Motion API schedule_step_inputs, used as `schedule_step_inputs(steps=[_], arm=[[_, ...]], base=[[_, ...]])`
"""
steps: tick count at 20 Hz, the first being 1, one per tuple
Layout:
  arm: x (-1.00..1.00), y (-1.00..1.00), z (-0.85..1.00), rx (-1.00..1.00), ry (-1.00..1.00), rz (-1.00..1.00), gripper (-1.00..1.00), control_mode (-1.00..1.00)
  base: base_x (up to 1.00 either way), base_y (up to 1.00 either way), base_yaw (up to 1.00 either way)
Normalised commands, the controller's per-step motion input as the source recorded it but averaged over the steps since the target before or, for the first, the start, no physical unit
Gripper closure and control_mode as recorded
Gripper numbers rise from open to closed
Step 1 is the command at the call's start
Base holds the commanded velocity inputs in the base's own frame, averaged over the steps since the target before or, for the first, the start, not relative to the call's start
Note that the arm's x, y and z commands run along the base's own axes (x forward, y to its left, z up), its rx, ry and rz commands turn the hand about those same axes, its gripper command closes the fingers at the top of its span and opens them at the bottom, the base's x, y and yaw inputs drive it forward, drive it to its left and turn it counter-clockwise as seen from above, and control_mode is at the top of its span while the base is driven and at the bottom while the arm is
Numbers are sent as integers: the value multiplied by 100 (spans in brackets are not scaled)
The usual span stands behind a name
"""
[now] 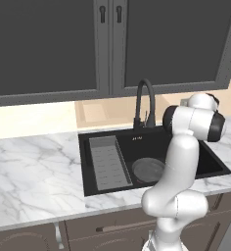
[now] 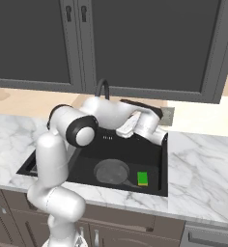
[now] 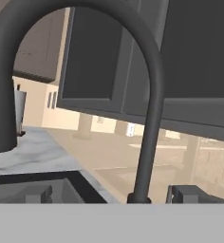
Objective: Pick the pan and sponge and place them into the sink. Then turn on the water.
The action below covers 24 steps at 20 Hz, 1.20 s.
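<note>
Left base view
Sink (image 1: 205,156): black basin recessed in the white marble counter (image 1: 34,171).
Ribbed tray (image 1: 106,163): grey, lying along the basin's left side.
Pan (image 1: 148,169): round, dark grey, flat on the basin floor just right of the tray; the arm hides its right edge.
Faucet (image 1: 145,104): black gooseneck at the back rim, spout arching toward the basin.
Arm: white, rising in front of the sink and bending to the right at the height of the faucet.

Right base view
Pan (image 2: 111,172): on the basin floor, near the front wall.
Sponge (image 2: 142,178): green top with a thin yellow edge, just right of the pan, apart from it.
Sink (image 2: 163,164): both task items lie inside it.
Faucet (image 2: 103,89): its arch shows above the arm.
Arm: forearm reaches across the back of the basin, the hand near the back right corner.

Hand view
Faucet (image 3: 149,114): its arch is close in front of the camera, the spout end at the left.
Gripper (image 3: 112,194): finger tips (image 3: 38,193) stand far apart on either side of the faucet's stem, holding nothing.
Cabinets (image 3: 104,61): dark doors behind the faucet.
</note>
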Motion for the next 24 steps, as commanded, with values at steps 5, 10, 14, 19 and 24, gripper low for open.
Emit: schedule_step_inputs(steps=[5, 10, 14, 19, 24], arm=[[0, 6, 1, 0, 0, 0, -100, -100], [0, 21, -2, 0, 0, 0, -100, -100], [0, 27, 0, 0, 3, 0, -100, -100], [0, 28, 0, 0, 7, 0, -100, -100], [8, 12, -1, 0, 5, 0, -100, -100]], base=[[0, 0, 0], [0, 0, 0], [0, 0, 0], [0, 0, 0], [0, 0, 0]])
